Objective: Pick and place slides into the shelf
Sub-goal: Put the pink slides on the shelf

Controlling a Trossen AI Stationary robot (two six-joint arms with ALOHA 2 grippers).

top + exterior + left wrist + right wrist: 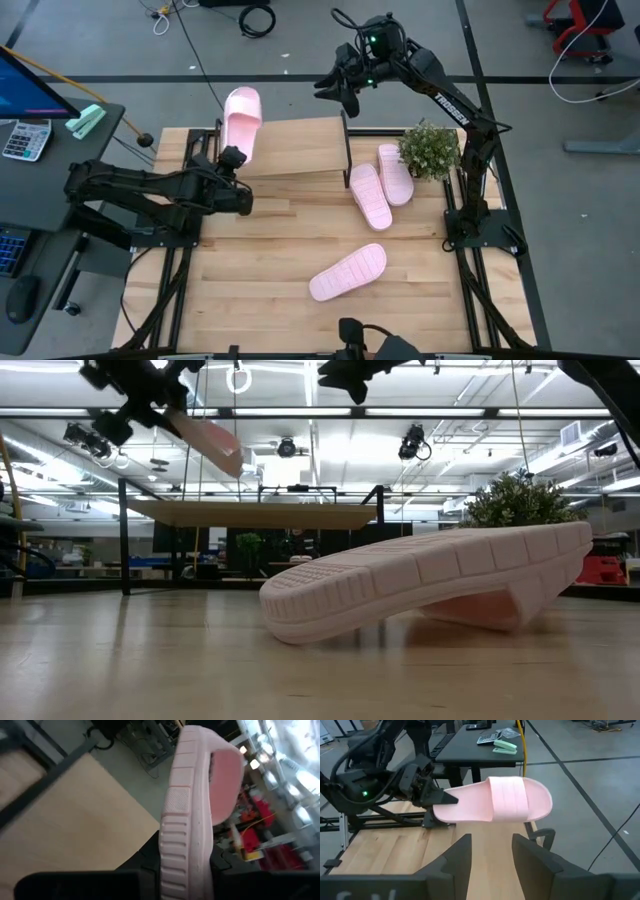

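Counter (pixel 260 250): three slides lie on it, none placed.
Shelf (pixel 295 150): plank top bare; nothing visibly stored.
Pair by the plant (pixel 380 185): waiting, beside the shelf.
Lone slide (pixel 348 272): near the front edge.
Held slide (pixel 242 118): above the shelf's left end, left gripper (pixel 232 160) fingers clamped on its heel.
Right gripper (pixel 492 852): fingers apart, hovering beyond the shelf.

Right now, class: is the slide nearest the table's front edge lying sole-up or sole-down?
Sole-up: the front slide shows its ribbed sole; in the low view it rests on its strap.

left gripper (pixel 229 160) apparently clamping raised slide (pixel 242 117), over shelf (pixel 290 148) end
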